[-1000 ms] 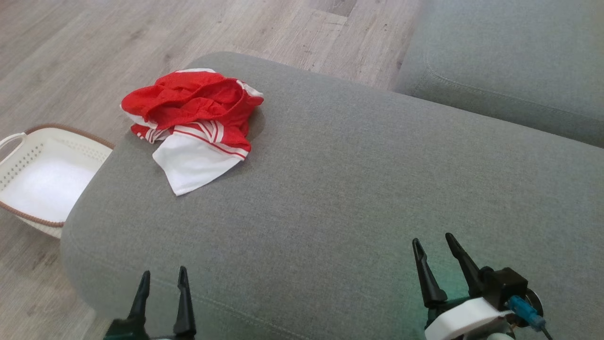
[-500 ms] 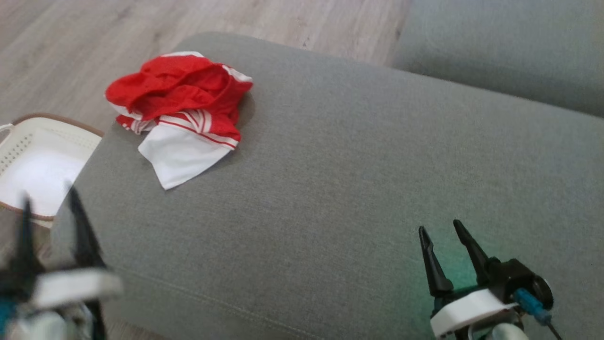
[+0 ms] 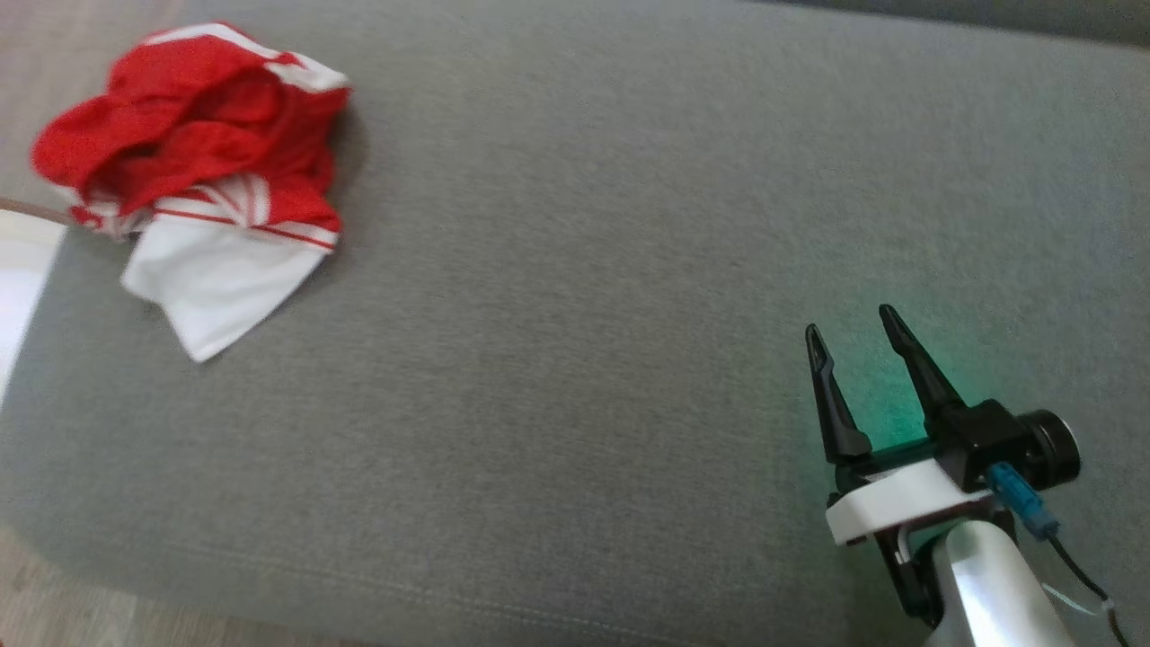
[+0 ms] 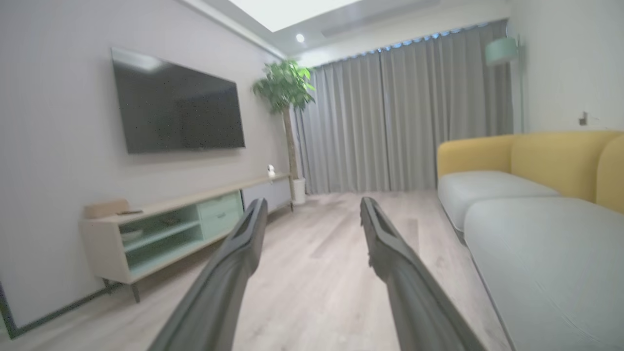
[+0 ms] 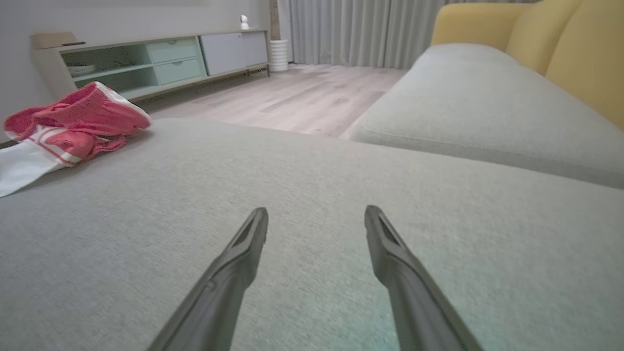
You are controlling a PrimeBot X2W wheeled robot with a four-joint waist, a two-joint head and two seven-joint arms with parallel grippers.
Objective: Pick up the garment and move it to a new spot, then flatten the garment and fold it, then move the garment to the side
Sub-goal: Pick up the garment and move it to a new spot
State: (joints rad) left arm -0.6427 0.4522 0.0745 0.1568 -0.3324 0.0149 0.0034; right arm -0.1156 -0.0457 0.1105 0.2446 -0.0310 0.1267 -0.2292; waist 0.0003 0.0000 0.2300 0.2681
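- The garment (image 3: pixel 193 171), a crumpled red piece with white stripes and a white flap, lies in a heap on the grey cushion (image 3: pixel 584 270), at the cushion's far left corner; nothing grips it.
- Its white flap lies flat toward the cushion's near edge, and the red part bunches up behind it (the folds are too tangled to tell what kind of garment it is).
- The right gripper (image 3: pixel 851 321) hangs low over the cushion's near right part, well apart from the garment. Its two dark fingers are spread with nothing between them, and a green glow falls on the fabric beneath.
- The left gripper (image 4: pixel 314 201) is off the cushion's left side, pointing out across the wooden floor (image 4: pixel 317 263). Its fingers are likewise spread and empty.
- Just past the cushion's left edge, near the garment, a sliver of a white container (image 3: pixel 20 270) with a brown rim shows.
- Beyond the cushion's far edge sits a second grey seat (image 5: pixel 477 107) with a yellow backrest (image 5: pixel 575 44).
- Across the floor from the cushion stand a low cabinet (image 5: pixel 146 58) with a television (image 4: pixel 178 109) on the wall above it, a tall plant (image 4: pixel 285 87) and grey curtains (image 4: pixel 404 117).
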